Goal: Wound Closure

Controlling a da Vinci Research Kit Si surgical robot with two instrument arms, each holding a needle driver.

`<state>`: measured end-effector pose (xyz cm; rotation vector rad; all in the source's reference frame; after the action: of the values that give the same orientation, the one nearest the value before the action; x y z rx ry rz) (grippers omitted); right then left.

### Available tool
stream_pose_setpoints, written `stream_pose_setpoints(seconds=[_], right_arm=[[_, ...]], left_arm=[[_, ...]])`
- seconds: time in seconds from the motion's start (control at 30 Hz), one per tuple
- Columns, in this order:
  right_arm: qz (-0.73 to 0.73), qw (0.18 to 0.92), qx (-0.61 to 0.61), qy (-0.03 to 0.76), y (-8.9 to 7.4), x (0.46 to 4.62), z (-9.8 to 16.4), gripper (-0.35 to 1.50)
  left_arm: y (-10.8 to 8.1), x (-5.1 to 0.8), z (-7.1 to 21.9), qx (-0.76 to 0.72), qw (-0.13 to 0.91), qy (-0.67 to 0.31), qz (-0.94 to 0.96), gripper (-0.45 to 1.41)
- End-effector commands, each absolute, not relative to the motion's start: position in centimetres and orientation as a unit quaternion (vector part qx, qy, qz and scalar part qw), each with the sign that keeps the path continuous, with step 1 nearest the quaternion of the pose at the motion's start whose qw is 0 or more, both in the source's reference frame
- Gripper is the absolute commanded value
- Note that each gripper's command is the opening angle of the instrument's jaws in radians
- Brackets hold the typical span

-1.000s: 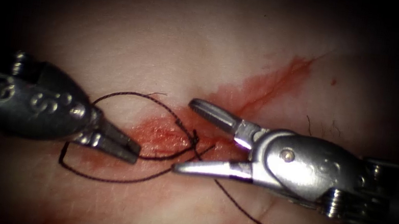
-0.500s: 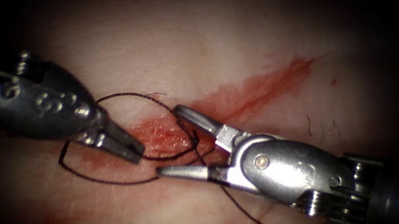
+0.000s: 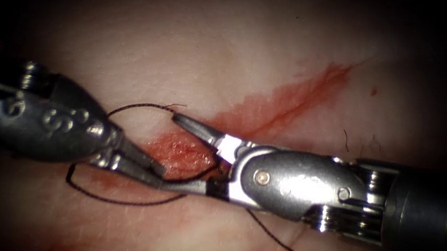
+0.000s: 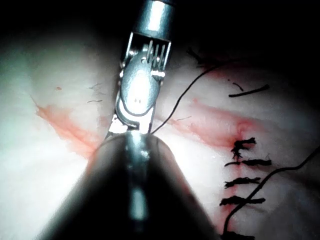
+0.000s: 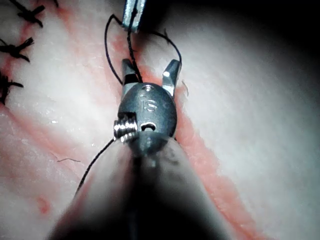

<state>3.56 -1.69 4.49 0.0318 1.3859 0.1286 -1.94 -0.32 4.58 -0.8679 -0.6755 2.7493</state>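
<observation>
Thread handling at the cut [image 3: 290, 102], no needle in either claw. Left claw [image 3: 156, 173] is closed, gripping the thread [image 3: 110, 200] at its tip. Right claw [image 3: 171, 150] is wide open and holds nothing; over the last second it has slid left, so its gape now straddles the strand just ahead of the left claw's tip, with its lower jaw almost touching that tip. The held strand runs from the left claw's tip into the right claw's gape, long axis roughly in line with both shafts, bowing up toward the right claw's throat. A slack loop hangs below and behind the left claw, and another arcs above it. A tail trails under the right claw's shaft, lying on the tissue [image 3: 188, 40]. Likely next: the right claw closes on the strand, which needs the left to keep it taut and the tissue kept out of the jaws.
</observation>
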Motion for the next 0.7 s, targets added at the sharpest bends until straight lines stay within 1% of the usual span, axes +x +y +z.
stream_pose_setpoints(seconds=[0.03,0.2,0.43,0.53,0.63,0.7], right_arm=[[0.058,0.767,0.013,0.639,-1.68,3.66,4.52,1.16],[0.052,0.768,0.009,0.639,-1.71,3.70,4.51,1.11],[0.042,0.769,0.000,0.638,-1.72,3.72,4.55,1.11],[0.040,0.769,-0.002,0.638,-1.73,3.73,4.54,1.01],[0.040,0.769,-0.002,0.638,-1.72,3.73,4.55,0.84],[0.041,0.770,-0.003,0.637,-1.71,3.73,4.57,0.86]], left_arm=[[-0.31,-1.99,4.63,-0.292,0.090,-0.227,0.925,-0.45],[-0.31,-2.00,4.63,-0.292,0.091,-0.227,0.925,-0.45],[-0.31,-2.00,4.63,-0.292,0.091,-0.226,0.925,-0.45],[-0.32,-2.00,4.63,-0.292,0.091,-0.226,0.925,-0.45],[-0.32,-2.00,4.63,-0.292,0.091,-0.228,0.924,-0.45],[-0.32,-2.00,4.63,-0.292,0.091,-0.228,0.924,-0.45]])
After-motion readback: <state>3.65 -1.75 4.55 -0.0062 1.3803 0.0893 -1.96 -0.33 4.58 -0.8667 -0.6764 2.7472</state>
